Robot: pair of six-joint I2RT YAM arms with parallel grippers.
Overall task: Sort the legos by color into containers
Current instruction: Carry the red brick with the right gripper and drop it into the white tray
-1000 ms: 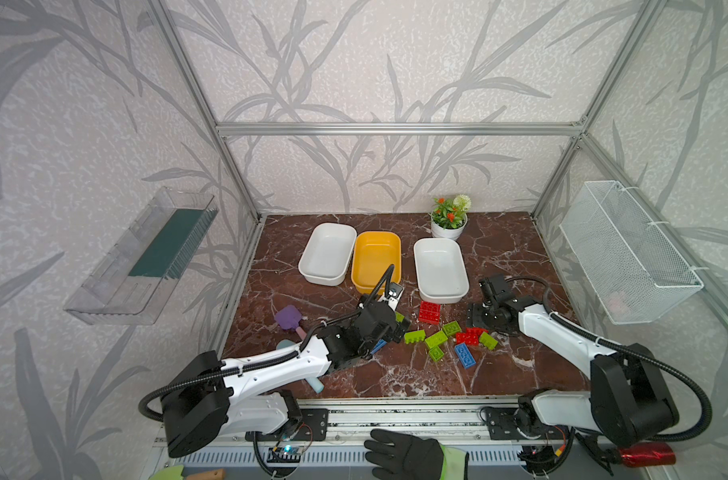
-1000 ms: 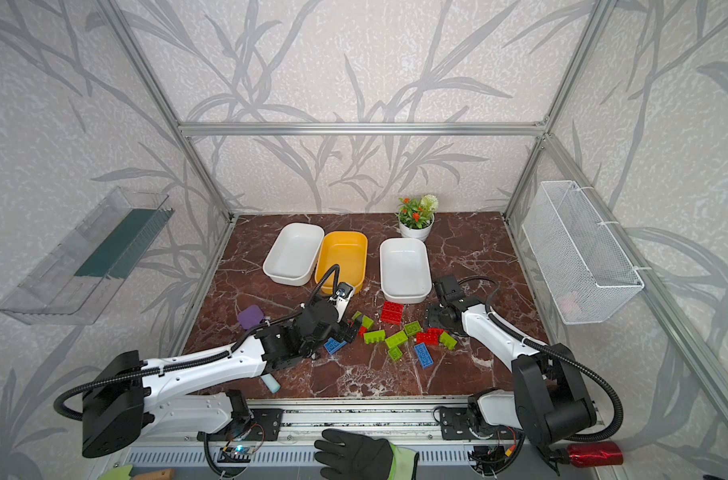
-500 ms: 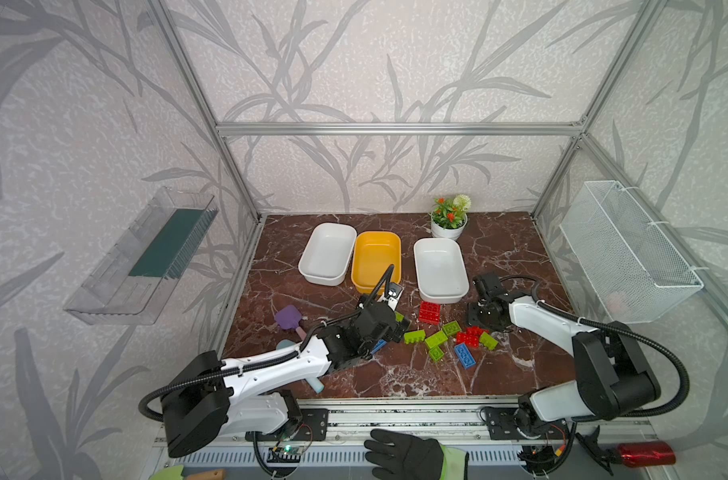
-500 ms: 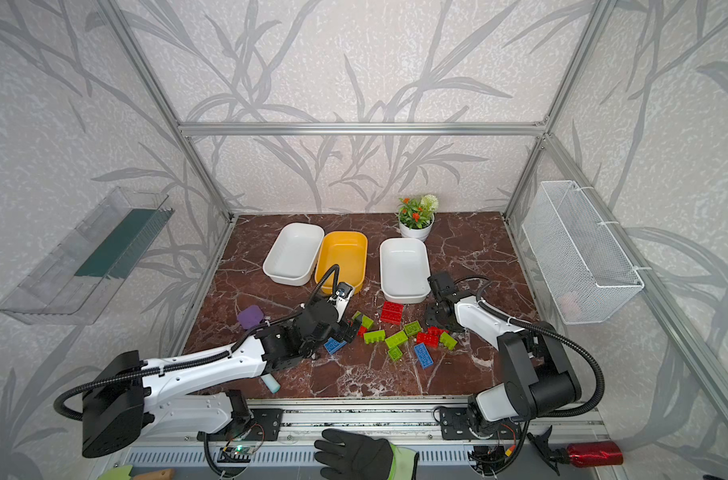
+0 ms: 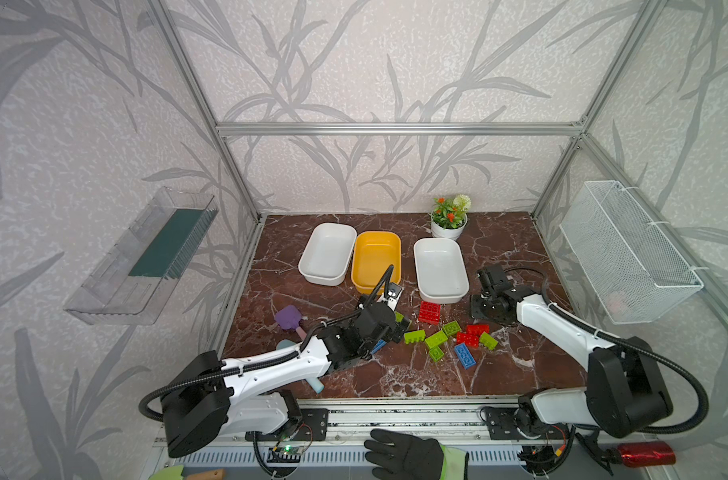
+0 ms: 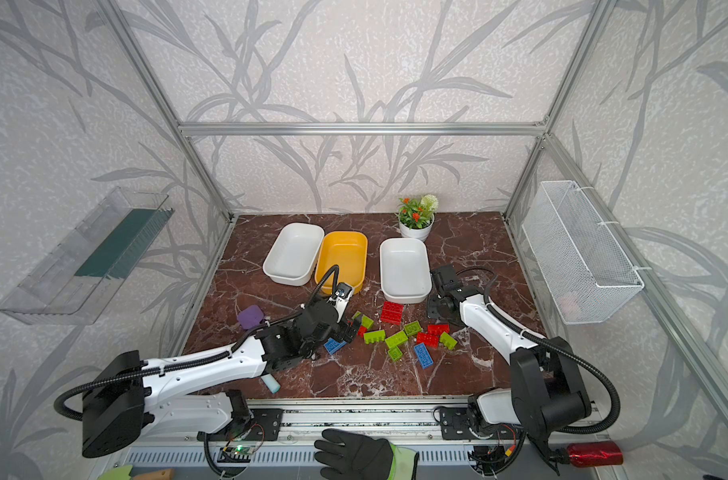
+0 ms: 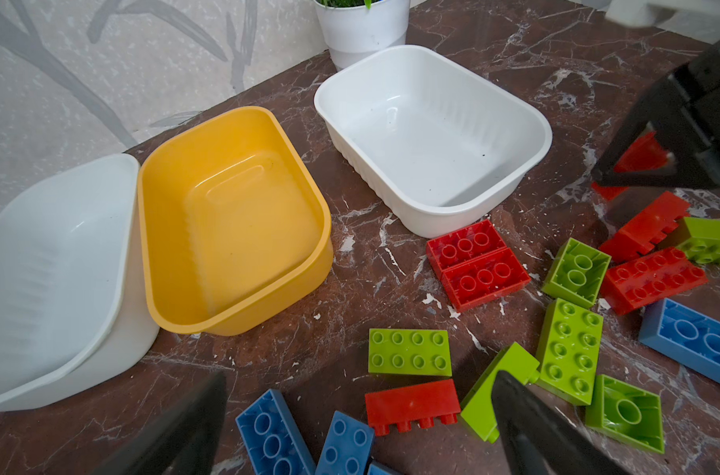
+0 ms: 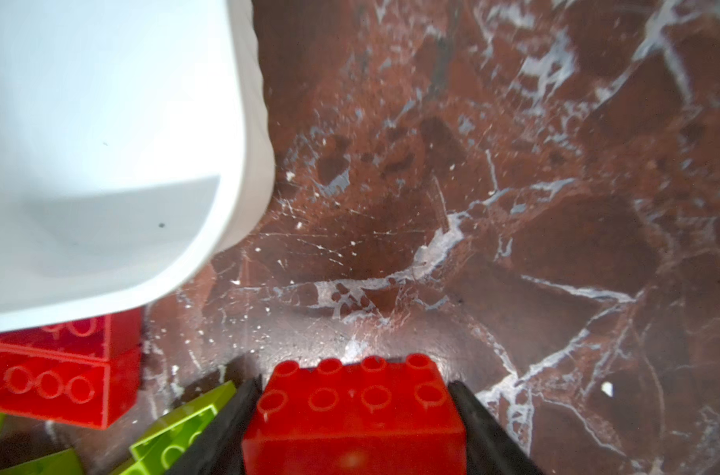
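The right gripper (image 8: 354, 384) had narrowed onto a red brick (image 8: 352, 427) since a second before.
It clamped that brick by its two ends, just off the near corner of the lone white tub (image 5: 439, 270). The left gripper (image 7: 360, 377) hung with jaws spread wide, holding nothing, over the other bricks (image 5: 437, 338) scattered on the desk (image 5: 499, 374) in front of that tub. The yellow tub (image 5: 374, 262) and second white tub (image 5: 327, 253) sat beside it.

Glossy plastic legos (image 7: 409, 351) and smooth plastic containers (image 7: 234, 222) on a polished marble-look tabletop (image 7: 350, 255).
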